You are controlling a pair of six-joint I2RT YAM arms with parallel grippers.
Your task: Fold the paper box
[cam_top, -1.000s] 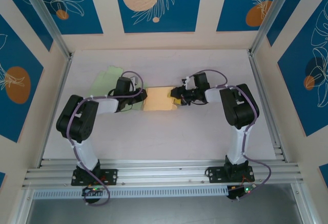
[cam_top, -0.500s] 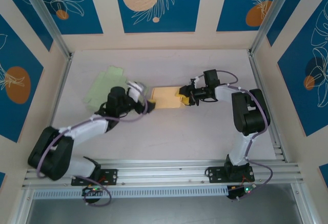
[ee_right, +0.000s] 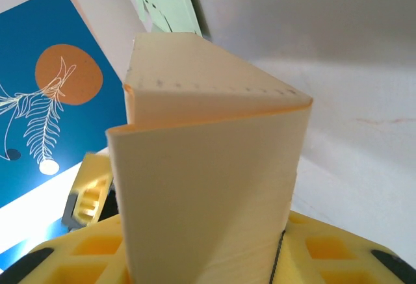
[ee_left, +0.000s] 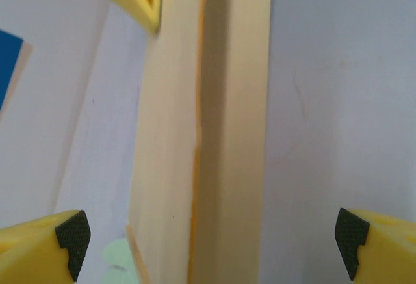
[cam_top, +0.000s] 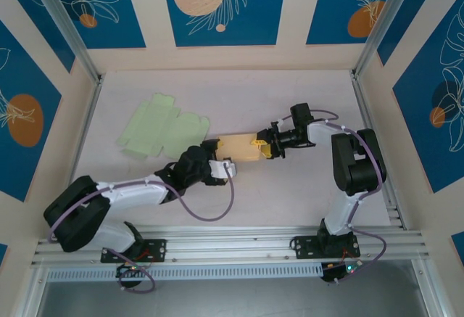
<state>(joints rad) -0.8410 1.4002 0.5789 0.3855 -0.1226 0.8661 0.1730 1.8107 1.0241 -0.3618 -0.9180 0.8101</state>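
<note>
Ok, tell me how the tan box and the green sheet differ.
The tan box is folded along its creases; the green sheet lies flat, tabs spread. The right pincer grips the tan box's end; no pincer touches the green sheet. The tan box sits near the middle, the green sheet farther left and back. Both are paper box blanks.

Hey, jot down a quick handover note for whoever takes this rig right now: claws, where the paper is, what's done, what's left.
Left claw: open, fingers either side of the yellow box, not gripping it.
Right claw: shut on the box's right end.
The box sits mid-table between the two claws; a flat green sheet lies apart, further left.
Done: box panels folded over along their creases.
Left: probably closing the ends; the green sheet is not folded.
</note>
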